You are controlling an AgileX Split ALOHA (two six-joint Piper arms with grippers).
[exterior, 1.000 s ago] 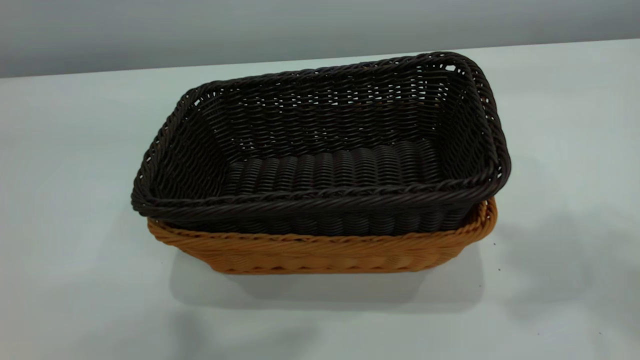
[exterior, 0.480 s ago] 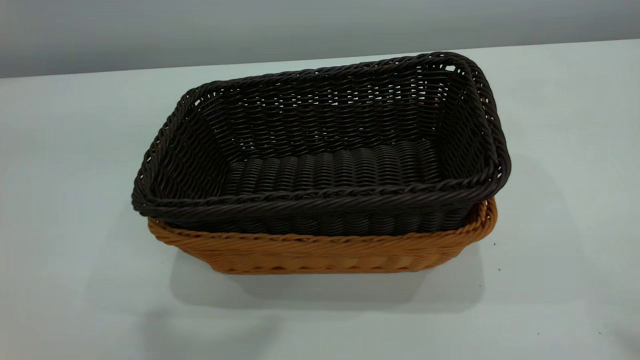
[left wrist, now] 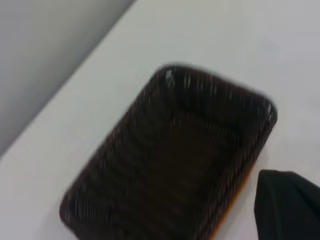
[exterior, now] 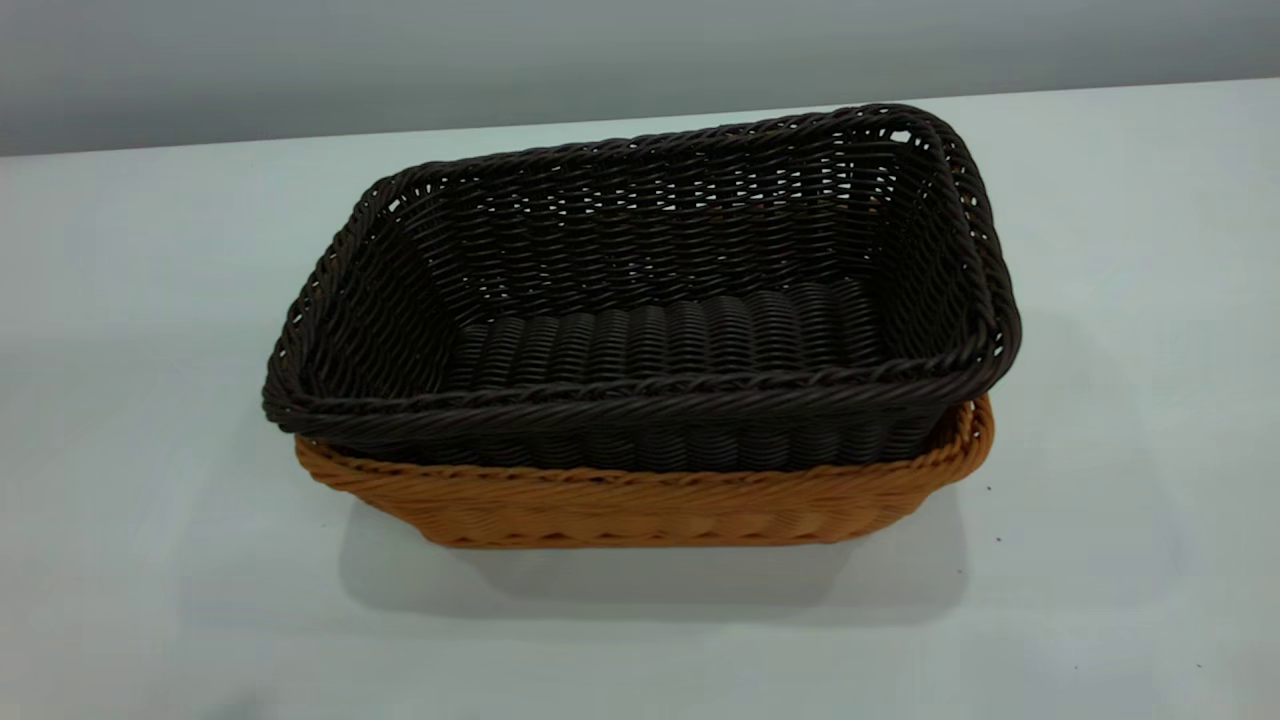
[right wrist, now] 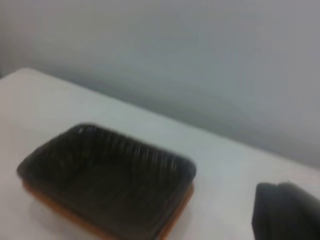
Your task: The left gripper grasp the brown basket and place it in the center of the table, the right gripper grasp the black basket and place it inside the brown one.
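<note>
Exterior view shows the table [exterior: 150, 300] with the black basket [exterior: 640, 300] already nested in the brown basket [exterior: 640, 505], roughly mid-table. It rides a bit high and skewed, rim poking past the brown one at the left, so my guess is a bump from an arm could tip or slide the stack. No tool appears out there. Each wrist view only shows a dark blurry chunk in a corner, so can't tell whether either tool is open, and neither touches anything.

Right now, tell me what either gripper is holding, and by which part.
Nothing is held. The black basket sits nested in the brown basket on the table, with no gripper touching either.
</note>
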